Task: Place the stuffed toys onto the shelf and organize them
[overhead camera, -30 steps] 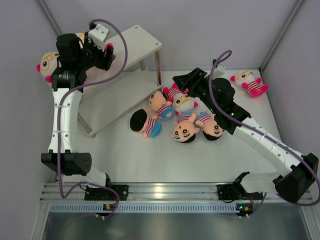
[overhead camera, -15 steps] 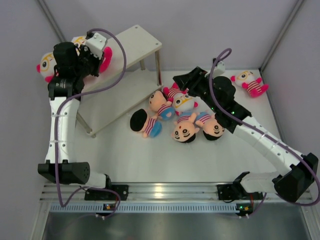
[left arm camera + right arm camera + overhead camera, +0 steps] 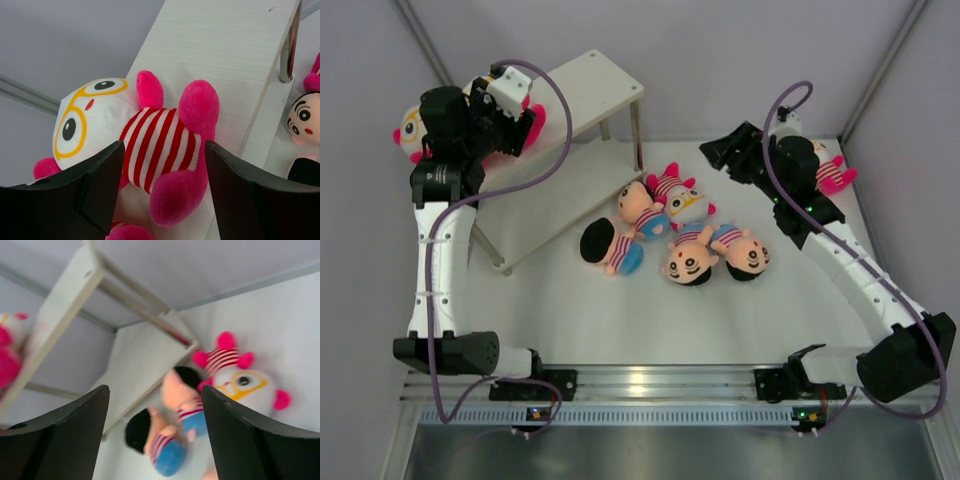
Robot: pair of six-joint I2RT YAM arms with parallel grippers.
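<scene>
Fuzzy plush cloth stuffed toys (image 3: 160, 145), matt smooth cream-white shelf boards (image 3: 225, 50), thin glossy metal shelf legs (image 3: 289, 45)

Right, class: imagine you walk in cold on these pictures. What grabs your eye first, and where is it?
The bright pink, white-headed toy with yellow glasses lies on top of the shelf, framed between the open fingers of the left pincer. Next comes the colourful heap of dolls on the table beside the shelf, near the middle.
</scene>
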